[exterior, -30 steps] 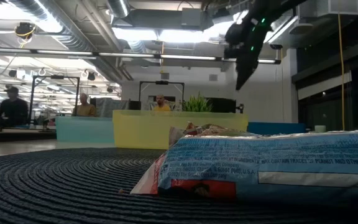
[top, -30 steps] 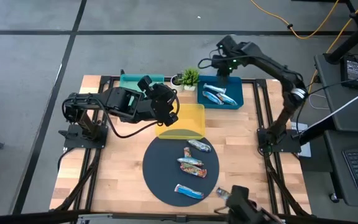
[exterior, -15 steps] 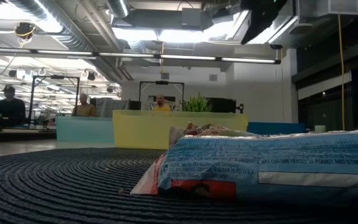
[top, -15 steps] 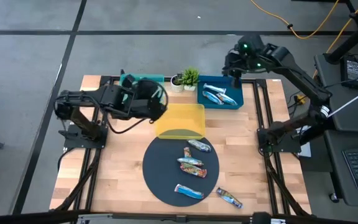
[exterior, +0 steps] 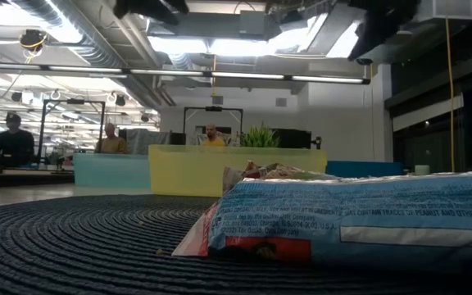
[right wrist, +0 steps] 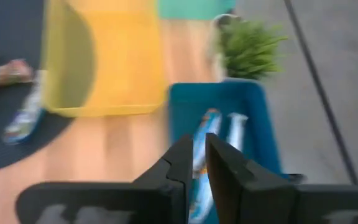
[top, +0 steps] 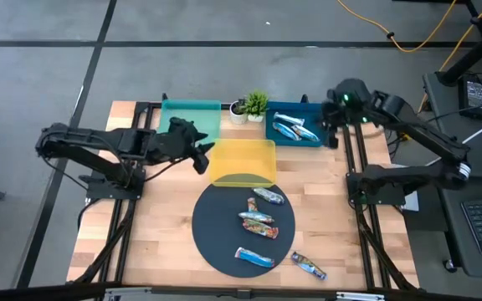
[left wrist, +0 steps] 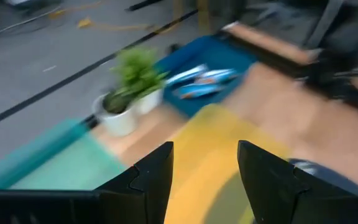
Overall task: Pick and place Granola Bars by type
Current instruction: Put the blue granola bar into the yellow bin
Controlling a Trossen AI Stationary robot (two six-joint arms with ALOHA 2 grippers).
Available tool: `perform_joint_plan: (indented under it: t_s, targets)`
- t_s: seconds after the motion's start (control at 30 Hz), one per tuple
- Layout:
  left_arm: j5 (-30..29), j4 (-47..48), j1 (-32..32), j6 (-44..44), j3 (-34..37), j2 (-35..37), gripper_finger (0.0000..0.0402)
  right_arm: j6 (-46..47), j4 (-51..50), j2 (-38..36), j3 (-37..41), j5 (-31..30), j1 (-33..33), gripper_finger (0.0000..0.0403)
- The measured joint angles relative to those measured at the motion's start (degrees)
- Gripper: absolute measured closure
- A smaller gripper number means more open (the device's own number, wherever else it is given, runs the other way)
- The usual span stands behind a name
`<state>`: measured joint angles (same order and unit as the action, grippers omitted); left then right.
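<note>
On the round dark mat [top: 212,234] lie five Granola Bars [top: 256,220]; one lies just beside it. They look light, thin, crinkly and slippery, so pinch across the middle. Left gripper [left wrist: 205,177] is partly open; right gripper [right wrist: 196,165] is nearly closed, empty.

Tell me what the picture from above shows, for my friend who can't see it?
Five granola bars lie on a round dark mat on a wooden table, one more bar beside the mat, and some in a blue tray. A yellow tray, a teal tray and a small plant stand behind. Both arms are pulled back at the sides.
</note>
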<state>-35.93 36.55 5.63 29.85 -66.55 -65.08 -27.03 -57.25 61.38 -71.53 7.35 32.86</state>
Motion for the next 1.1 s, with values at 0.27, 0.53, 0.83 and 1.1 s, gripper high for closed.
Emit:
perform_joint_plan:
  t_s: [0.27, 0.53, 0.83, 1.1]
  targets:
    - [3.53, -6.36, -0.02, -8.2, 4.54, 2.72, 0.0231, 6.37, -0.83, -10.62, 5.55, 3.3, -15.46, 0.0355]
    - [5.69, -6.35, 0.0, -13.31, 4.59, 2.73, 0.0231, 15.43, 0.5, -9.01, 5.57, -0.67, -30.86, 0.0355]
    - [10.46, -6.33, -0.02, -15.04, 4.59, 2.73, 0.0231, 21.26, 3.89, 1.05, 5.59, -3.25, -40.17, 0.0355]
    - [15.72, -6.28, -0.02, -18.73, 4.59, 2.72, 0.0231, 30.08, 9.2, 10.04, 5.59, -5.68, -46.16, 0.0355]
